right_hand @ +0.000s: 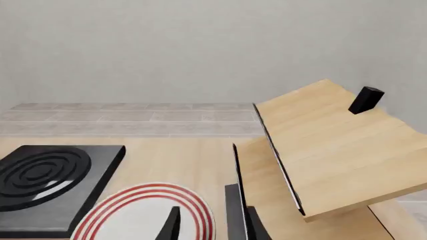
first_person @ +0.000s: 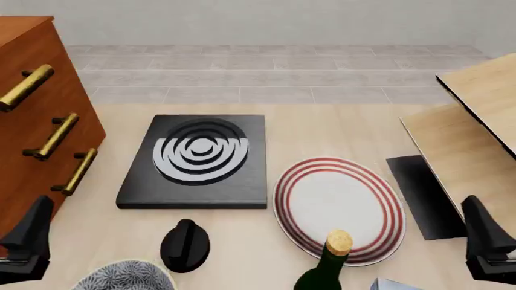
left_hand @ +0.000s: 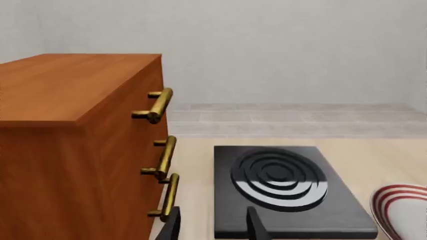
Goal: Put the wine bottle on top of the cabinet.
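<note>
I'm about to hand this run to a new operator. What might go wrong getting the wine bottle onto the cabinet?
1. The wine bottle stands right at the striped plate; a sideways nudge may tip the tall bottle onto it.
2. The cabinet is tall and far to the left, so the bottle may strike its edge or the brass handles if lifted too low.
3. The black knob and the hotplate lie along that path.

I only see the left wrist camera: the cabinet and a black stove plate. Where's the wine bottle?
Observer: The front view shows the wine bottle upright at the near table edge, in front of the red-striped plate.
Operator: Is a hand holding it?
Observer: No. The left hand and the right hand sit far out to either side, both open.
Operator: What's past the plate?
Observer: Pale slanted wooden boards on the right.
</note>
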